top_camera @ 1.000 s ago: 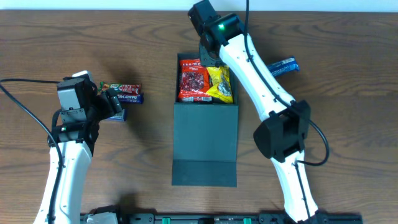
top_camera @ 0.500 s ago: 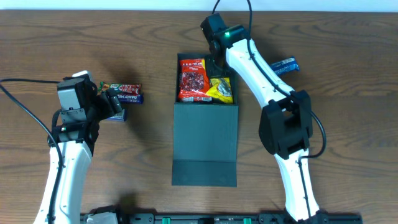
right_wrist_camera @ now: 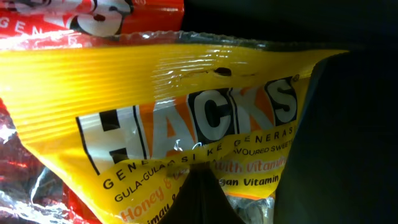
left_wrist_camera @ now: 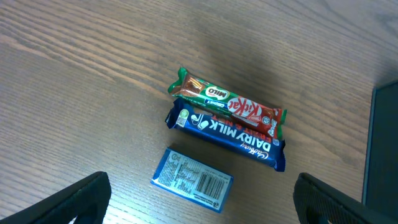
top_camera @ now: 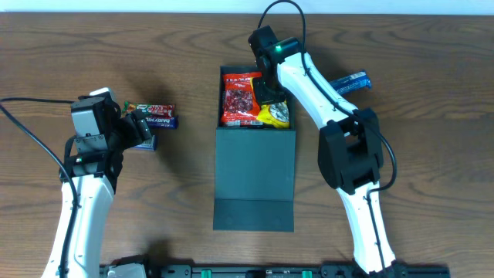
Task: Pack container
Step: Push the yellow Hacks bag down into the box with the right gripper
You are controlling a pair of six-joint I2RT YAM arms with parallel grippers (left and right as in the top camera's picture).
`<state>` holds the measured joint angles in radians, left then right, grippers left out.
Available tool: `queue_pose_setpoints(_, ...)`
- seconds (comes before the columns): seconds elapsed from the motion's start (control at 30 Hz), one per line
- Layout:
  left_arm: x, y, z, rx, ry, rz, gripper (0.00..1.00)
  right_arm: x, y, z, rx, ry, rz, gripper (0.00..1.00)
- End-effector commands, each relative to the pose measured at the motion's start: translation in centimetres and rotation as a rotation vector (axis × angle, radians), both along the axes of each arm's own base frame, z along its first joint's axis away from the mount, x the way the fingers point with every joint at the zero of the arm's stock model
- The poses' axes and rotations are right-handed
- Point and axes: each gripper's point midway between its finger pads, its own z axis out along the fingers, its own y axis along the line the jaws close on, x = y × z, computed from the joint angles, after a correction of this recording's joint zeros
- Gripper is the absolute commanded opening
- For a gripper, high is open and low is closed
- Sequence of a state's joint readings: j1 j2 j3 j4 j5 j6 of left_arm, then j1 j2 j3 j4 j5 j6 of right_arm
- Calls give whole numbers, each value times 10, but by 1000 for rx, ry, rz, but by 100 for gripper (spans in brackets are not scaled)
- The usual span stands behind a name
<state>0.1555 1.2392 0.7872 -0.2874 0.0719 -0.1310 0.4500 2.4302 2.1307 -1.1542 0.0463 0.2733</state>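
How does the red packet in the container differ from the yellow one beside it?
The red packet is larger and fills the left side of the container; the yellow packet is smaller, on the right. The red packet has the yellow one's edge over it; the shut right tool points down at the yellow packet. Both are glossy bags lying side by side inside the container.

Dark brown wood-grain table (top_camera: 432, 46), pale strip (top_camera: 116, 6) along far edge.
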Motion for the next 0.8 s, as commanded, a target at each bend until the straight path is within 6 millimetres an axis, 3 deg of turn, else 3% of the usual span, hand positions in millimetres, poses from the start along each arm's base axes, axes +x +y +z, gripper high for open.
queue_pose_setpoints(0.0, 6, 2, 10, 2, -23, 5, 95, -16, 7, -19, 0, 79, 22, 1)
queue_pose_setpoints(0.13, 6, 2, 10, 2, -23, 5, 95, -4, 7, 30, 19, -18, 22, 1)
queue_pose_setpoints(0.3, 6, 2, 10, 2, -23, 5, 95, -6, 2, 66, 18, -73, 51, 1)
queue_pose_setpoints(0.53, 6, 2, 10, 2, -23, 5, 95, -27, -9, 66, -15, 16, 54, 1)
queue_pose_setpoints(0.77, 6, 2, 10, 2, -23, 5, 95, -35, 3, 61, 53, 60, 92, 2)
